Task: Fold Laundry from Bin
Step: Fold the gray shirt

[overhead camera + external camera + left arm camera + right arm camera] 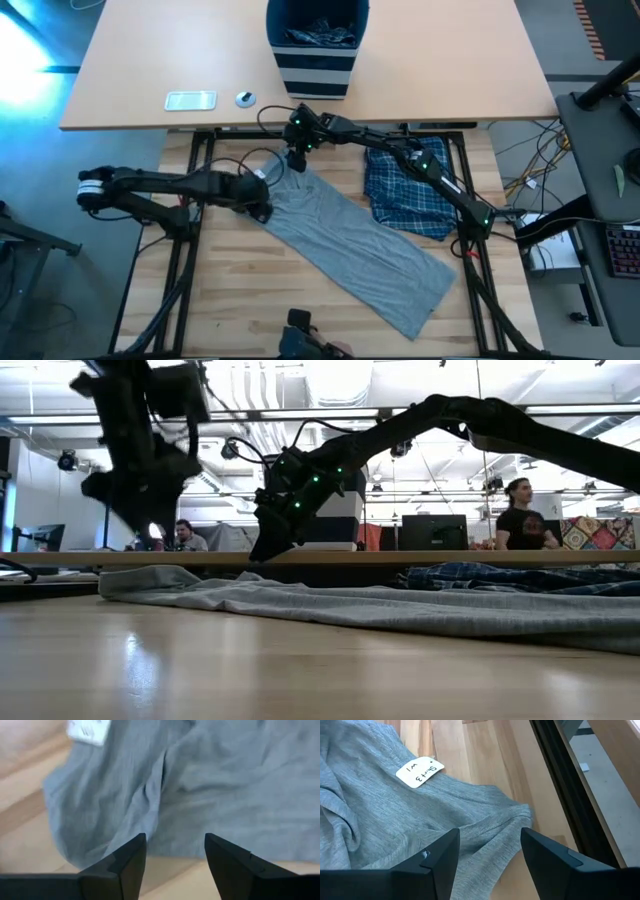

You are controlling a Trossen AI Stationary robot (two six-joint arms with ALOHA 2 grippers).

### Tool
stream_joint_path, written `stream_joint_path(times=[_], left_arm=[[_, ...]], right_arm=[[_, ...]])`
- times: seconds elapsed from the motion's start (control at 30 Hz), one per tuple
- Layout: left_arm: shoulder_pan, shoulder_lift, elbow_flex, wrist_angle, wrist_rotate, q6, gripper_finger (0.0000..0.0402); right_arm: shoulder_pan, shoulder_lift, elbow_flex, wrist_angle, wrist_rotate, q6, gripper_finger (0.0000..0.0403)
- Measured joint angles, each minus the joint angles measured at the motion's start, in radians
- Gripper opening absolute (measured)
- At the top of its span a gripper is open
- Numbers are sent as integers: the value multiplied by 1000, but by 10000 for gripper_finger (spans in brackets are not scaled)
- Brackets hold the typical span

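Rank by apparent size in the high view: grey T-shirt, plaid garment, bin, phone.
1. grey T-shirt, spread diagonally across the table
2. plaid garment and bin: look about alike; the bin stands taller, nearer the camera, so unranked
3. phone, clearly smallest

T-shirt [350,245]: plain grey, with a white tag [419,771] lettered in black. Plaid garment [410,192]: blue checked with white. Bin [317,45]: navy, banded with pale stripes. Table [230,300]: light wood. Arms: black, dotted with green lights.

bin [318,70] top cut off — contents unclear.
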Motion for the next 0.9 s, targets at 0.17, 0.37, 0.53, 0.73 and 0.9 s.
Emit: stream_joint_path(times=[0.17, 0.37, 0.53, 0.73, 0.9], left_arm=[[48, 74, -26, 9, 35, 87, 163], [107, 143, -26, 47, 79, 195, 146], [177, 194, -28, 50, 86, 252, 91], [250, 209, 6, 106, 98, 334, 10], [331, 209, 51, 115, 69, 399, 3]], right_arm=[[0, 0, 3, -4, 0, 1, 206], [0, -2, 4, -6, -2, 3, 206], [0, -2, 4, -8, -2, 3, 206], [0, -4, 5, -18, -1, 3, 205], [0, -5, 5, -25, -1, 3, 206]])
